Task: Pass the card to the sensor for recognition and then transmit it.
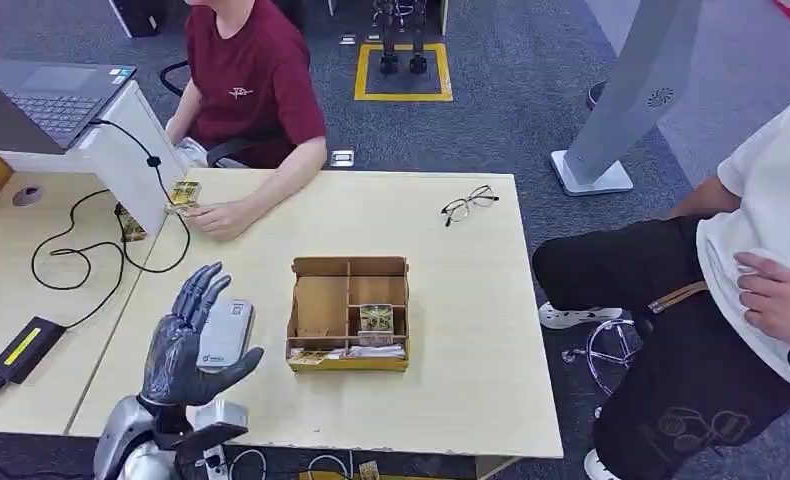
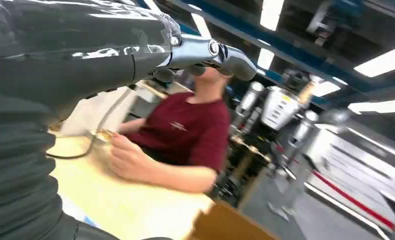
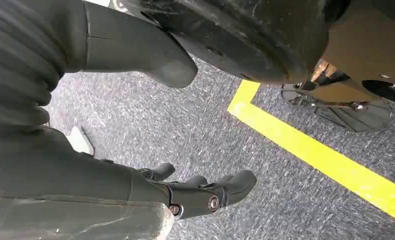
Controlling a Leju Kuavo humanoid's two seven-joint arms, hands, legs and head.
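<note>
My left hand (image 1: 184, 345) is raised over the table's near left part, palm facing away, and holds nothing; a light grey card (image 1: 225, 333) lies on the table beyond it. In the left wrist view the left hand's fingers (image 2: 208, 51) reach toward a person in a red shirt (image 2: 185, 132); the card is hidden there. A small black device (image 1: 21, 348) with a yellow-green stripe lies on the side desk, left of my hand. My right hand (image 3: 200, 192) hangs over grey carpet, fingers loosely apart, holding nothing.
A wooden compartment box (image 1: 323, 305) with gold cards stands mid-table. The red-shirted person (image 1: 251, 85) rests a hand (image 1: 217, 216) by a gold card (image 1: 183, 193) and a white stand (image 1: 126, 165) under a laptop (image 1: 46, 95). Glasses (image 1: 469, 203) lie far right. Another person (image 1: 761, 250) sits at right.
</note>
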